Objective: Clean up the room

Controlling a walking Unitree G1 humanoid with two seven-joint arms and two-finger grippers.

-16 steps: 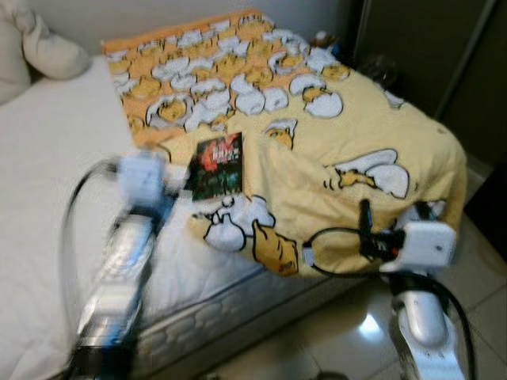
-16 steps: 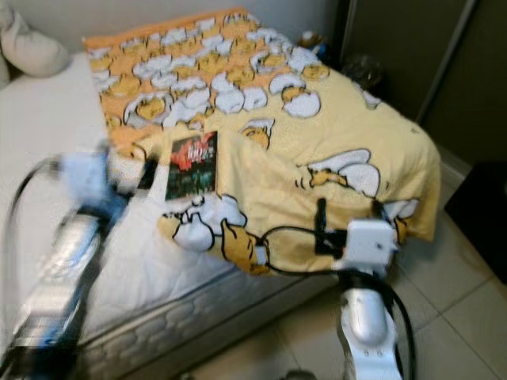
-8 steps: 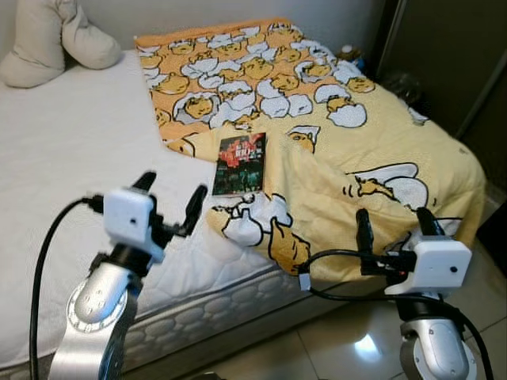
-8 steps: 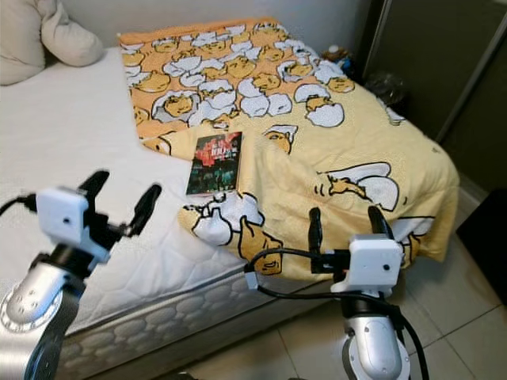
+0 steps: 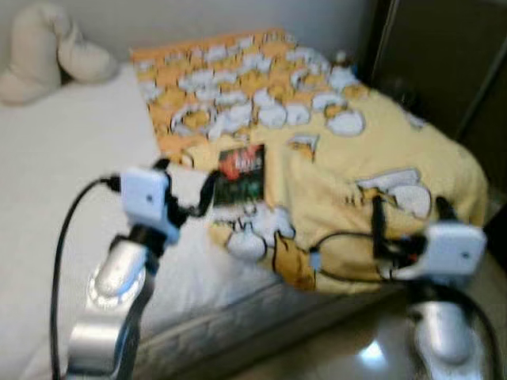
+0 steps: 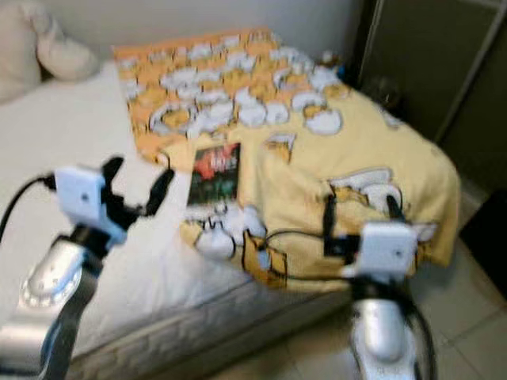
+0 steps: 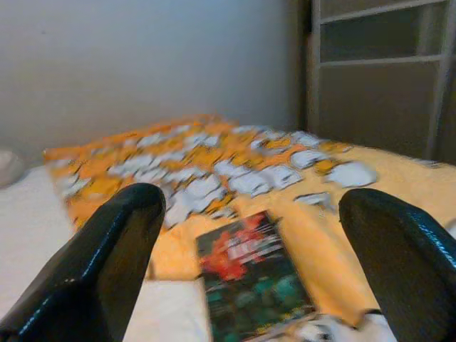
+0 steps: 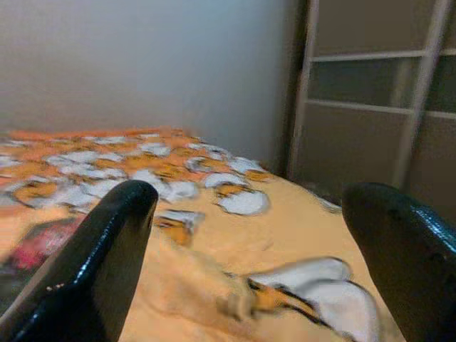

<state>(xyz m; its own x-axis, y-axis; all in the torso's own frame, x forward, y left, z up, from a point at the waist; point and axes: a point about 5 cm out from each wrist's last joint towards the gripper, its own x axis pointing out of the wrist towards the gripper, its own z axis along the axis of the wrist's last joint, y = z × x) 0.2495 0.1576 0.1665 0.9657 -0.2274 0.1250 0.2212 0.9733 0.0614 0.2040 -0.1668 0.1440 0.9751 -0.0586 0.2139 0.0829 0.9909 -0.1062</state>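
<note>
A dark book with a red-and-green cover lies flat on the bed, at the edge of a yellow blanket printed with cartoon eggs. My left gripper is open and hovers over the white mattress, just left of the book and apart from it. In the left wrist view the book lies ahead between the spread fingers. My right gripper is open and empty in front of the blanket's hanging corner, beyond the bed's edge. The picture is blurred.
A cream pillow rests at the head of the bed. A dark wardrobe stands to the right, with small items beside the bed's far corner. Shiny tiled floor runs below the mattress edge.
The view has shifted and blurred. My left gripper has risen and come closer to the book, still open. The right gripper sits a little higher against the blanket.
</note>
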